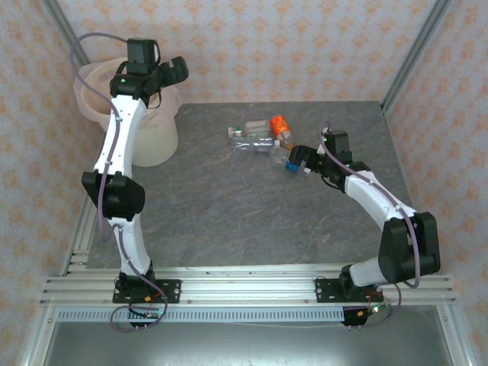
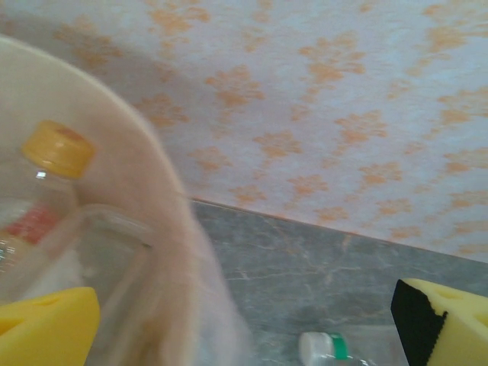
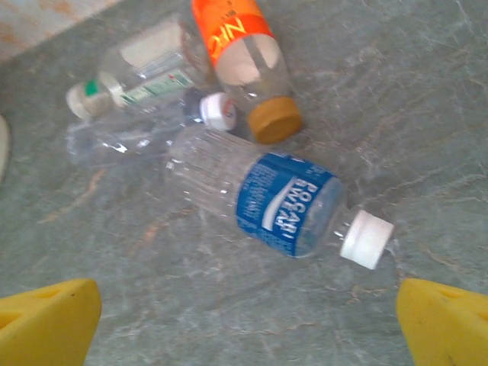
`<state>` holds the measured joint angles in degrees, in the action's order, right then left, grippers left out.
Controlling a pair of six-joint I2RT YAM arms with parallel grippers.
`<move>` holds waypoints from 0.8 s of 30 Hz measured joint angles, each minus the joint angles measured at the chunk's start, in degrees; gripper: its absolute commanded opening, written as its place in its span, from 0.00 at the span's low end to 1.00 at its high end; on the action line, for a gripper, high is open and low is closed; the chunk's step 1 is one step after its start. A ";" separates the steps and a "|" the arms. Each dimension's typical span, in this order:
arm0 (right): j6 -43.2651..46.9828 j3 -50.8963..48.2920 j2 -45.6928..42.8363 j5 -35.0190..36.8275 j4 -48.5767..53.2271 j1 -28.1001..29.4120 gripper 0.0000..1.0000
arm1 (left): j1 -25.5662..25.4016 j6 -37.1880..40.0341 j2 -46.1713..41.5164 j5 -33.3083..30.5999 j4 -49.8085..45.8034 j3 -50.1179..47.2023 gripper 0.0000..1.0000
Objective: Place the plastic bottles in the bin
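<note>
- Hovering over the bin (image 1: pixel 156 145), the left gripper (image 1: pixel 175 71) has its jaws spread wide with nothing between them. I judge this a release pose, set above the rim so that a bottle falls inside.
- In the bin: in the left wrist view a yellow-cap bottle (image 2: pixel 57 149) and a clear bottle (image 2: pixel 107 252) lie against the pinkish liner.
- Outside the bin: a cluster (image 1: pixel 259 137) of bottles lies on the table, well to the bin's right. The task is judged part done.
- The right gripper (image 3: pixel 244 320) sits at the side of the cluster away from the bin. Its jaws are wide and empty, the yellow pads (image 3: pixel 46 320) apart from every bottle.
- A blue-label bottle (image 3: pixel 282 202) lies on its side, the cluster's far member from the bin, with its body clear toward the gripper. That makes it the likely next pick.
- An orange-label bottle (image 3: pixel 240 53), a green-label bottle (image 3: pixel 130 84) and a crumpled bottle (image 3: pixel 137 141) are crowded together on the bin side of it.
- Risk: round bodies may roll when nudged.
</note>
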<state>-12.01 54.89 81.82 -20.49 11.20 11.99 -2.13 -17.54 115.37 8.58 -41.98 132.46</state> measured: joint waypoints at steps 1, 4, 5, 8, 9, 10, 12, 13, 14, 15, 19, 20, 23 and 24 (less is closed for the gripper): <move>1.07 0.55 1.18 -0.02 0.44 -0.04 0.99 | -1.01 -0.39 -0.81 -0.22 0.26 -0.39 1.00; 4.04 2.12 4.28 0.39 0.94 -0.02 0.99 | -4.37 -1.16 -3.39 -1.73 1.03 -2.12 1.00; 4.92 2.58 5.11 0.79 0.92 -0.02 0.99 | -5.20 -1.55 -4.04 -2.01 1.20 -2.60 1.00; 8.22 4.09 7.74 1.70 0.79 -0.04 0.99 | -7.96 -2.84 -6.27 -2.56 2.08 -5.31 1.00; 9.44 4.74 8.63 1.90 0.81 -0.04 0.99 | -8.72 -3.63 -7.10 -2.64 2.56 -6.62 1.00; 10.71 5.55 9.66 2.10 0.81 -0.04 0.99 | -9.27 -4.39 -7.82 -2.71 2.86 -7.91 1.00; 12.92 7.23 11.56 2.36 0.85 -0.04 0.99 | -10.05 -6.32 -9.66 -2.89 4.46 -11.65 1.00; 14.16 8.17 12.50 2.47 0.90 -0.04 0.99 | -10.45 -7.26 -10.80 -2.93 5.68 -14.16 1.00; 15.37 9.05 13.38 2.43 1.03 -0.04 0.99 | -10.75 -8.15 -11.67 -2.91 6.62 -16.22 1.00; 16.87 10.36 14.49 2.27 1.49 -0.04 0.99 | -11.13 -9.35 -12.68 -2.89 7.76 -18.73 1.00; 25.24 15.93 19.28 0.87 5.62 -0.04 0.99 | -13.25 -13.81 -14.43 -2.67 11.98 -25.68 1.00; 27.54 17.03 20.28 0.52 6.86 -0.04 0.99 | -13.88 -14.58 -14.51 -2.49 12.92 -26.93 1.00; 35.28 20.26 23.32 0.33 11.34 -0.04 0.99 | -16.17 -17.20 -14.53 -1.73 15.39 -30.21 1.00; 37.66 20.98 24.24 0.37 12.61 -0.04 1.00 | -16.94 -17.92 -14.53 -1.51 16.13 -31.17 1.00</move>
<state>25.65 75.88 106.06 -20.12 23.81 11.94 -19.07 -35.46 100.84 7.07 -25.85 101.30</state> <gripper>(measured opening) 0.993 0.998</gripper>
